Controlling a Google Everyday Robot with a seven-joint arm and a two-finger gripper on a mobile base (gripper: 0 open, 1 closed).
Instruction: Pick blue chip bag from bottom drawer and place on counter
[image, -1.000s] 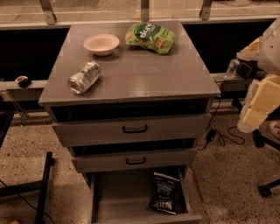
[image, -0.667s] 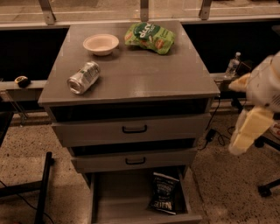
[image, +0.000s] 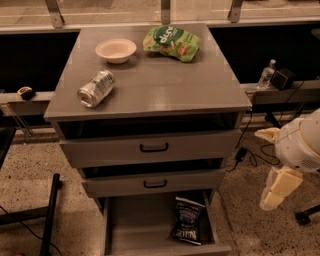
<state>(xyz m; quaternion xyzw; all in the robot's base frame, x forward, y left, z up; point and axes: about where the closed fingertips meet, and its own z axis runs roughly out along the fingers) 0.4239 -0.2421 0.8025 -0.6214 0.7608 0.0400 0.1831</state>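
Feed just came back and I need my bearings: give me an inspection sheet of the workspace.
Surface: counter grey, flat.
Job's things: blue chip bag lying in open bottom drawer, right side; not on counter.
Clutter: bowl, tipped can, green chip bag on counter.
Gripper: gripper low, right of cabinet, apart from drawer.
Cables: black cable on floor right of cabinet.
Surroundings: bottle and dark box on right ledge.

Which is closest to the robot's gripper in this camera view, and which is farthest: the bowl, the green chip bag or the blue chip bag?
The gripper hangs low on the right, beside the drawers.
1. blue chip bag: in the open bottom drawer, just to the gripper's left.
2. green chip bag: at the back of the counter, right of centre.
3. bowl: at the back left of the counter.
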